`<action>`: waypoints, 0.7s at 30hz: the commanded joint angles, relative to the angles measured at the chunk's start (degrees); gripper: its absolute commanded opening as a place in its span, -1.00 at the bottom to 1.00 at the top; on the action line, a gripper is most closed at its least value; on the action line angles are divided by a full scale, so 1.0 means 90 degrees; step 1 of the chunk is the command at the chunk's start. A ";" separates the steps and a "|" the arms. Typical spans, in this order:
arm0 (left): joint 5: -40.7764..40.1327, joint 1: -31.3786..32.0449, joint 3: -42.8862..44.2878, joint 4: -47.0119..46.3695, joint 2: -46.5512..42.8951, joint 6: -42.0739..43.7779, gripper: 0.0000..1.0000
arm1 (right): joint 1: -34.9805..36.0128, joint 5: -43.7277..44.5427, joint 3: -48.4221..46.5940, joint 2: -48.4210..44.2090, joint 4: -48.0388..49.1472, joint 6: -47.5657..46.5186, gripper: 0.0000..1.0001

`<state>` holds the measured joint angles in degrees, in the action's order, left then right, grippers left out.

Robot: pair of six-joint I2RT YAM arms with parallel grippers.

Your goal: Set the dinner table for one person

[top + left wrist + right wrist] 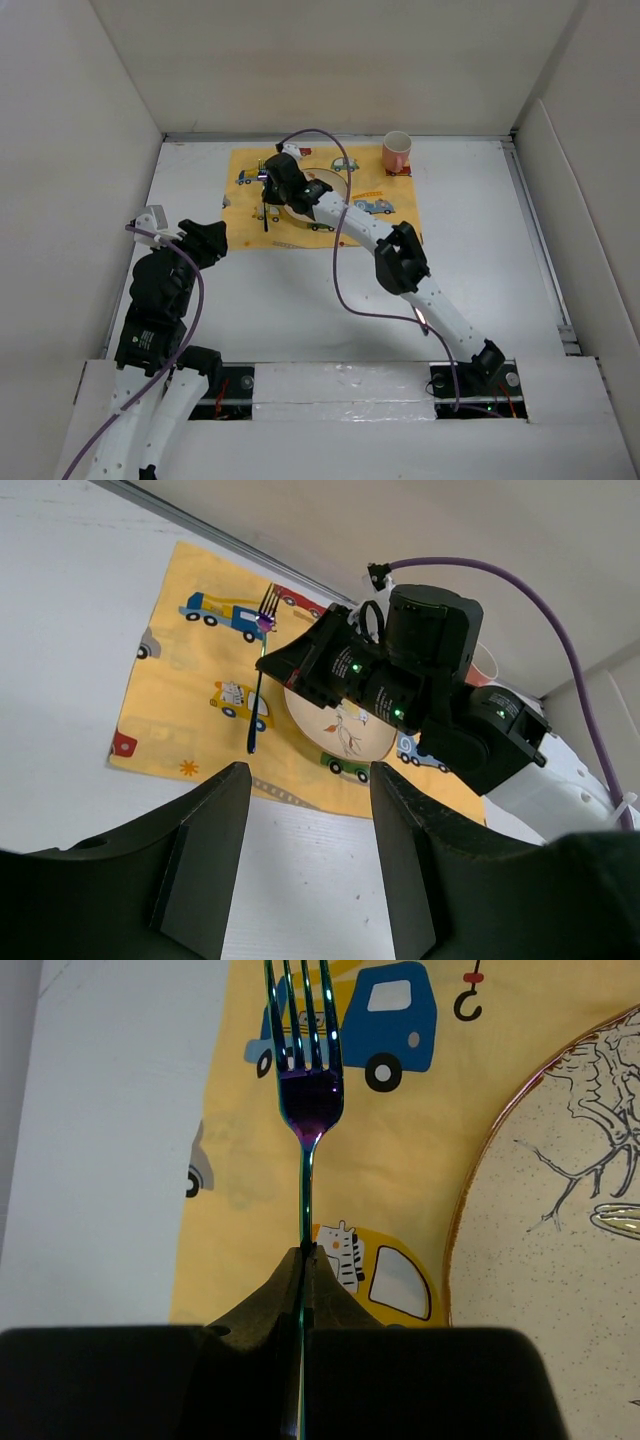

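My right gripper (268,190) is shut on the handle of an iridescent fork (305,1100), seen at the fingertips in the right wrist view (305,1255). It holds the fork (258,680) over the left part of the yellow vehicle-print placemat (245,205), just left of the cream plate (560,1260), tines toward the far wall. I cannot tell whether the fork touches the cloth. The plate (325,182) is partly hidden under the right wrist. The placemat lies on the white dinner table (480,240). My left gripper (308,850) is open and empty over bare tabletop near the placemat's front left corner.
A pink cup (396,151) stands on a red printed vehicle at the placemat's far right corner. Off-white wall panels enclose the table on the left, far and right sides. The right arm (400,255) stretches diagonally across the table's middle, with a purple cable looping beside it.
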<state>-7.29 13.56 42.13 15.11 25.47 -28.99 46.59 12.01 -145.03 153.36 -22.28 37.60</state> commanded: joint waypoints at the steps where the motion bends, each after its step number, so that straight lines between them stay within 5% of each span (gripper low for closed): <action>1: 0.0107 0.0046 0.0143 -0.0156 -0.0057 0.0038 -0.03 | 0.0068 -0.0211 -0.0253 -0.0010 0.0444 0.0303 -1.00; 18: 0.0341 0.0046 0.0133 -0.0176 0.0011 0.0126 -0.04 | -0.0049 -0.0241 -0.0467 0.0567 0.0699 0.0929 -1.00; 21: 0.0361 0.0046 0.0133 -0.0176 0.0011 0.0135 -0.04 | -0.0049 -0.0270 -0.0351 0.0548 0.0708 0.0949 -0.76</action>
<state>-4.91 13.56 42.13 15.29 25.41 -28.56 46.52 9.93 -145.82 158.67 -19.31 45.41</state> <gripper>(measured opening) 0.480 0.107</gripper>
